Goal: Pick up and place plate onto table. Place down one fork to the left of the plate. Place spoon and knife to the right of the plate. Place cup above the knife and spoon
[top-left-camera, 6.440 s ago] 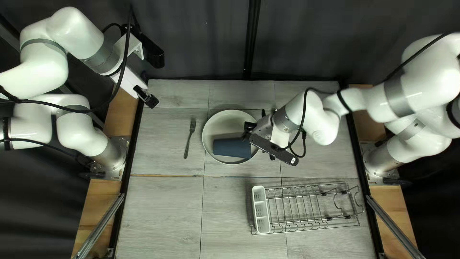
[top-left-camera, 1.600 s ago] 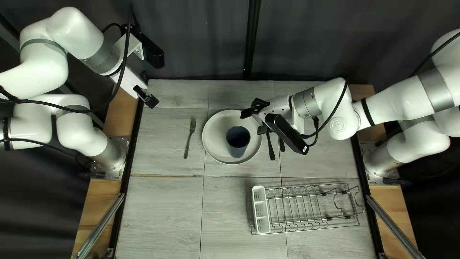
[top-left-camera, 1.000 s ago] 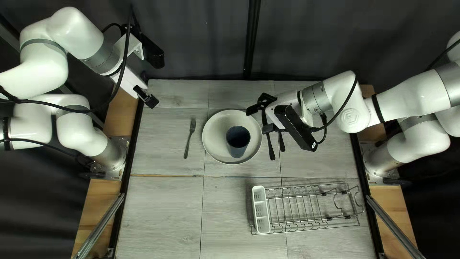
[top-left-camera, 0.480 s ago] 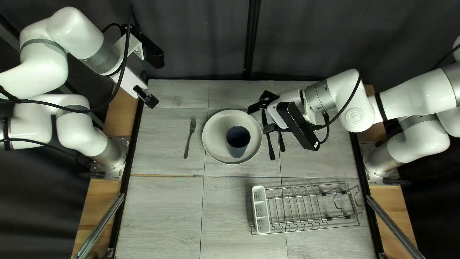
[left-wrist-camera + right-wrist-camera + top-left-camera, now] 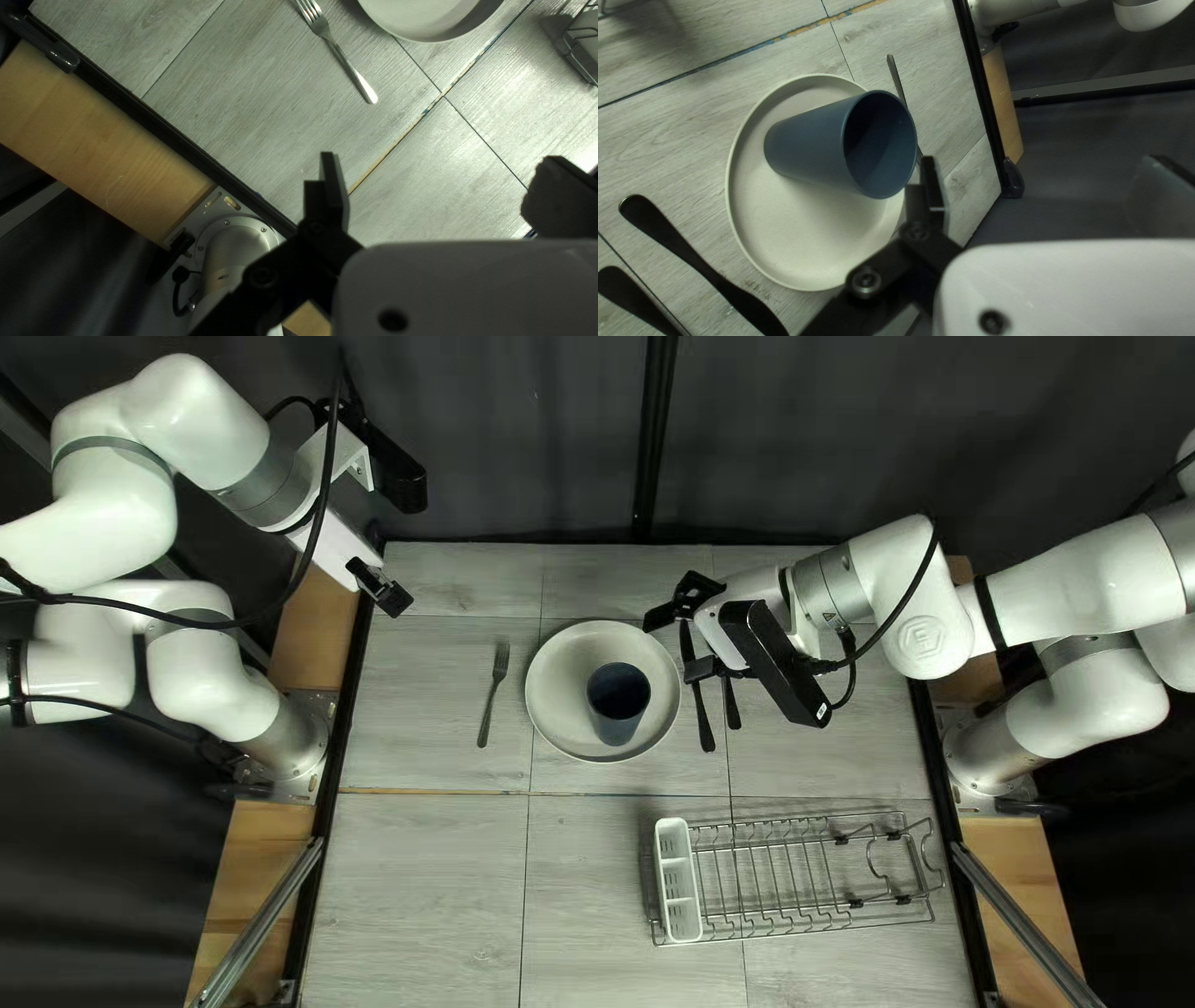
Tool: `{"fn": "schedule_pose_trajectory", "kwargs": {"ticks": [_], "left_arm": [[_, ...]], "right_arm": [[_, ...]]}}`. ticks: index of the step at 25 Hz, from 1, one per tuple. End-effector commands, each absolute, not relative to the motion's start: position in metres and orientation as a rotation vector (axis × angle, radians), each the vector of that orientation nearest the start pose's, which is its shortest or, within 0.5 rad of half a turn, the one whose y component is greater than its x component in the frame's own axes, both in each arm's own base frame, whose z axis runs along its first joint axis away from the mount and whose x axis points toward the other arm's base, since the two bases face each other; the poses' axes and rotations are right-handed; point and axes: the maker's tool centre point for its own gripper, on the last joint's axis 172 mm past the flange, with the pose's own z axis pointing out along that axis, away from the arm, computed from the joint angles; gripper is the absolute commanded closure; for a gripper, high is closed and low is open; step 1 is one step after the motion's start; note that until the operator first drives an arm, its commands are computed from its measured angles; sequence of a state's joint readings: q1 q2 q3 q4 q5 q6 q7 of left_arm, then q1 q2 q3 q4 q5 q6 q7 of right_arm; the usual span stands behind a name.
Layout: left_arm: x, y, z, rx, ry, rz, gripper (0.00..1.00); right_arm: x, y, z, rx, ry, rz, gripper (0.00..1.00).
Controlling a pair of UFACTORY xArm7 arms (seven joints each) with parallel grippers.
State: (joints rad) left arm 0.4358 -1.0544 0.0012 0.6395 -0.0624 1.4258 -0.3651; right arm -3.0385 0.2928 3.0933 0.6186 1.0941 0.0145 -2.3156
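Spreading our right gripper (image 5: 684, 644) wide, we have it just beside the plate (image 5: 567, 660), near two dark utensils (image 5: 706, 728) lying right of it. The blue cup (image 5: 616, 716) stands upright on the plate; left of that lies the fork (image 5: 486, 709). Farther off, our left gripper (image 5: 382, 589) is wide too.

L gripper (image 5: 396, 599) w/ fingers apart, table (image 5: 249, 112) below.
Fork (image 5: 342, 57) btwn table's L edge & plate (image 5: 430, 15), tines away from gripper; plate & wire rack (image 5: 579, 65) only partly in view. Wood board (image 5: 93, 137) & arm base (image 5: 240, 249) just outside L edge.
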Motion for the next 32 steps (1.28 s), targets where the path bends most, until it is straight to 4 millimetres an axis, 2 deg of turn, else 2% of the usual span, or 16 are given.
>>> {"fn": "schedule_pose_trajectory", "kwargs": {"ticks": [1,3,22,23,32], "left_arm": [[0.230,0.090,0.338,-2.915,-1.236,-0.430,0.00],[0.230,0.090,0.338,-2.915,-1.236,-0.430,0.00],[0.230,0.090,0.338,-2.915,-1.236,-0.430,0.00],[0.230,0.090,0.338,-2.915,-1.236,-0.430,0.00],[0.230,0.090,0.338,-2.915,-1.236,-0.430,0.00]], "right_arm": [[0.521,-0.033,0.281,-2.662,-1.964,-1.412,0.00],[0.521,-0.030,0.290,-2.648,-1.929,-1.422,0.00],[0.521,-0.030,0.290,-2.648,-1.929,-1.422,0.00],[0.520,-0.028,0.298,-2.640,-1.916,-1.449,0.00],[0.520,-0.028,0.298,-2.640,-1.916,-1.449,0.00]]}}
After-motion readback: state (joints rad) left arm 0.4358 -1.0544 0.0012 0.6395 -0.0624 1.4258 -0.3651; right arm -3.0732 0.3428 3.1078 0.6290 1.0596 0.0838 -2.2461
